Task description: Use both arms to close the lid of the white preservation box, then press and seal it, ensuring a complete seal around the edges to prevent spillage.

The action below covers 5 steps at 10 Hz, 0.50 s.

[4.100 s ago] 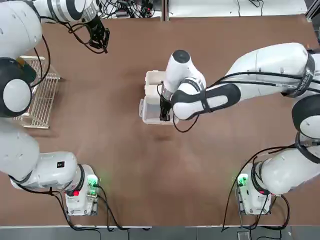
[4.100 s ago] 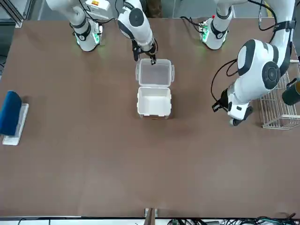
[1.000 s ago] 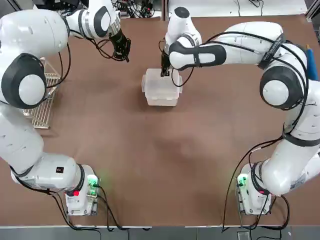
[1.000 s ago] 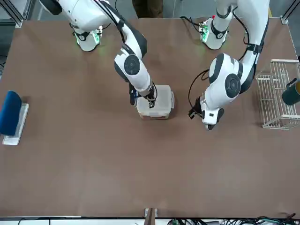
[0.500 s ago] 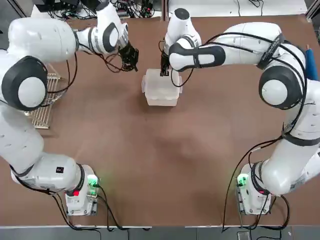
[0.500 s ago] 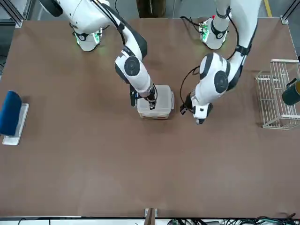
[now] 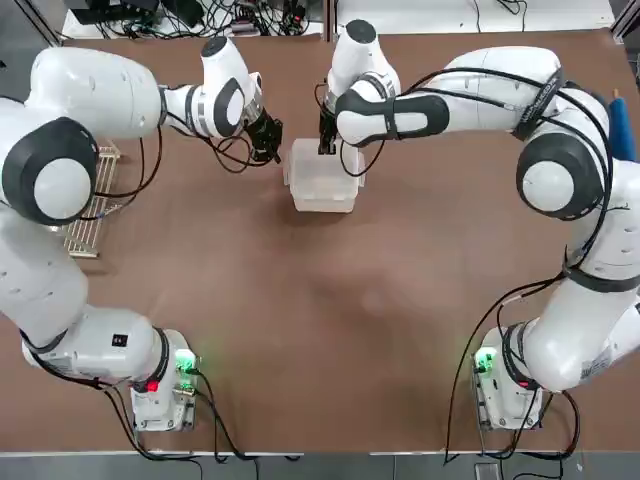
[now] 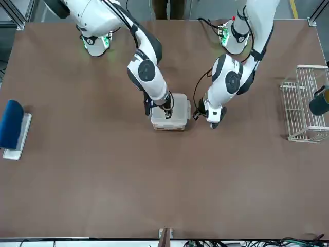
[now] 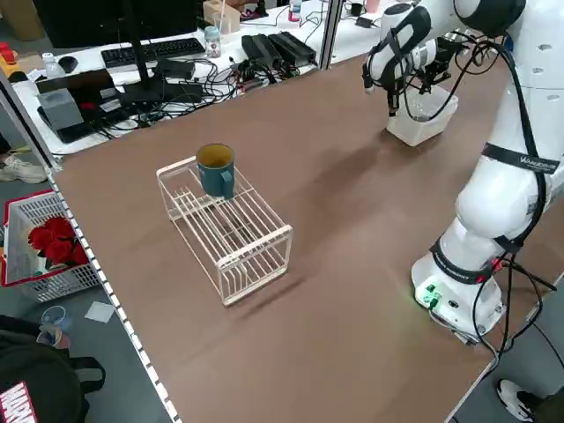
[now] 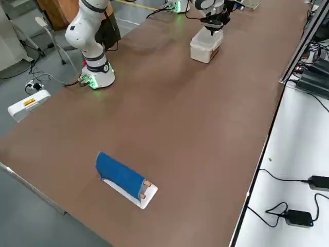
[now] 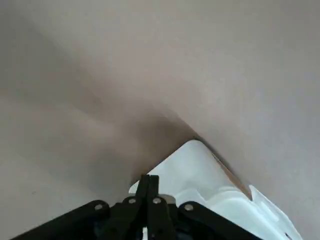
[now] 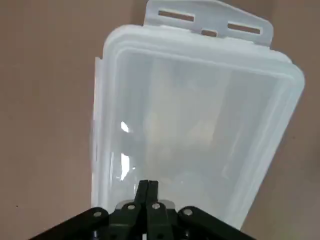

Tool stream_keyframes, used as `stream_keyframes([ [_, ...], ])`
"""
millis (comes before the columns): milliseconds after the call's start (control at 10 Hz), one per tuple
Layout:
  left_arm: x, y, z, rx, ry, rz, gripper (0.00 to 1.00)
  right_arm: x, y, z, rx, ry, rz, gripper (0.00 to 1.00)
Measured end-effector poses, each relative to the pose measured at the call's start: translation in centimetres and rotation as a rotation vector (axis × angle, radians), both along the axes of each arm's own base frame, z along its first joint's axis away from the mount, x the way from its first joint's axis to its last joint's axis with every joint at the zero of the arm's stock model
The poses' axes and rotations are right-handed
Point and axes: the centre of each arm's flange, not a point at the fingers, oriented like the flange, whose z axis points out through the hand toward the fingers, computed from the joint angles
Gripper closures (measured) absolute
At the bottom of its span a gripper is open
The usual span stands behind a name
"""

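Tool (image 12: pixel 148 182) over lid (image 12: pixel 195 115), apparently, right wrist view

Top view: high overhead, straight down on my table (image 7: pixel 330 330), near edge low. Front view: beyond the far edge, raised, facing me; shares nearly the whole tabletop with it. Left side view: raised, diagonal, rack (image 9: pixel 229 233) nearer than box (image 9: pixel 423 115). Right side view: raised opposite, blue cloth (image 10: pixel 119 175) nearer; both sides share the box. Wrist views closest: left gripper (image 11: pixel 148 177) over a box corner, right gripper (image 12: pixel 148 182) over its lid (image 12: pixel 190 120).
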Motion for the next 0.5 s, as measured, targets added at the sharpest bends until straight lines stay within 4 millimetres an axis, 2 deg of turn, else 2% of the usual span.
stream_keyframes([
  [500,-0.6,-1.1,0.3,-0.007,0.0,-0.004,0.99,-0.4,0.4,0.0,0.001,-0.003,0.009,0.99],
])
